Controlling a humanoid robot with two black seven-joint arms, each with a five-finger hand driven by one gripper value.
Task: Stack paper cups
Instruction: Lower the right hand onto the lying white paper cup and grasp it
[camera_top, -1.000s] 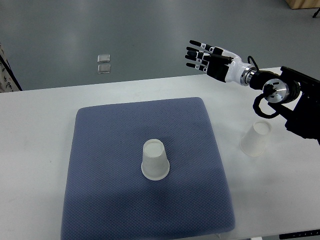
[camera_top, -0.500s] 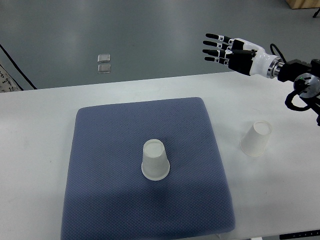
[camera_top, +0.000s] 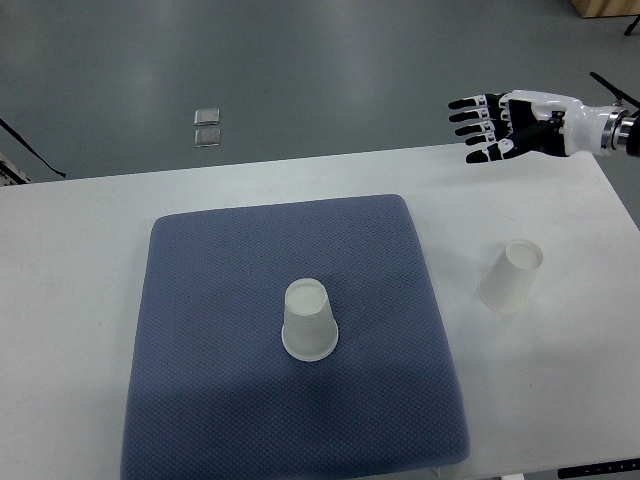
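Observation:
A white paper cup (camera_top: 309, 320) stands upside down near the middle of the blue-grey mat (camera_top: 220, 270). A second white paper cup (camera_top: 512, 276) stands upside down on the bare white table, right of the mat. My right hand (camera_top: 485, 127) hovers high over the table's far right edge, fingers spread and pointing left, holding nothing. It is well above and behind the second cup. The left arm does not show.
The white table (camera_top: 80, 260) carries the mat, whose right edge lies a little left of the second cup. Beyond the table's far edge is grey floor with two small square markers (camera_top: 208, 127).
My right hand has drawn back to the right, and most of the forearm has left the picture. The hand stays open. Neither cup has moved.

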